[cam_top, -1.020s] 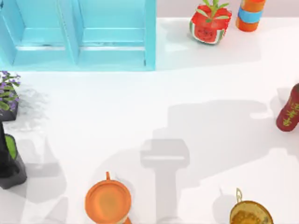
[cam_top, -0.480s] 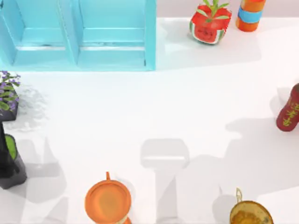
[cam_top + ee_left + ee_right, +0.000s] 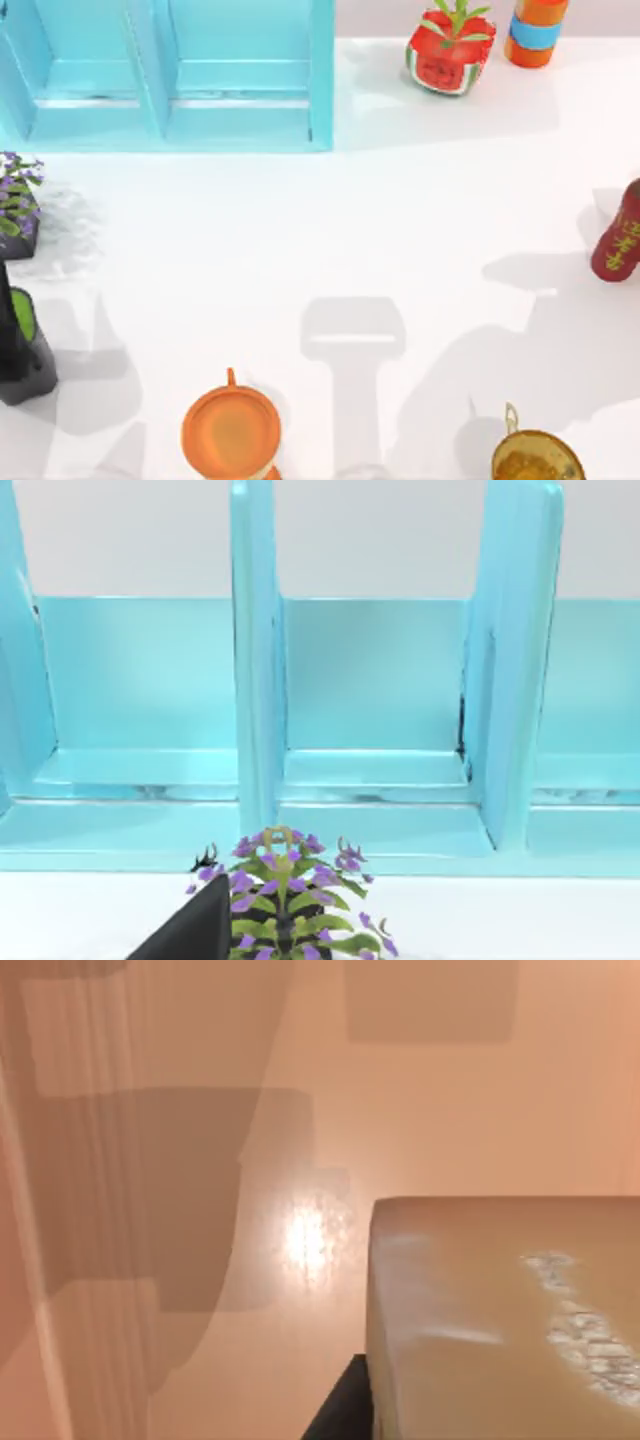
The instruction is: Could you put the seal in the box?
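One tan-brown rectangular stone seal (image 3: 500, 1320) is seen close up; wide bare white table (image 3: 330, 230) lies before the light-blue compartmented box (image 3: 170, 75); gripper states cannot be told.

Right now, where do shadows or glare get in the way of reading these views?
Top view: broad grey arm shadows lie across the table, darkest at the lower right near the red bottle. Right wrist view: an orange tint, a bright glare spot on the surface, and layered shadows beside the seal. Left wrist view: evenly lit, the blue box reads clearly.

White table (image 3: 300, 230), scattered objects
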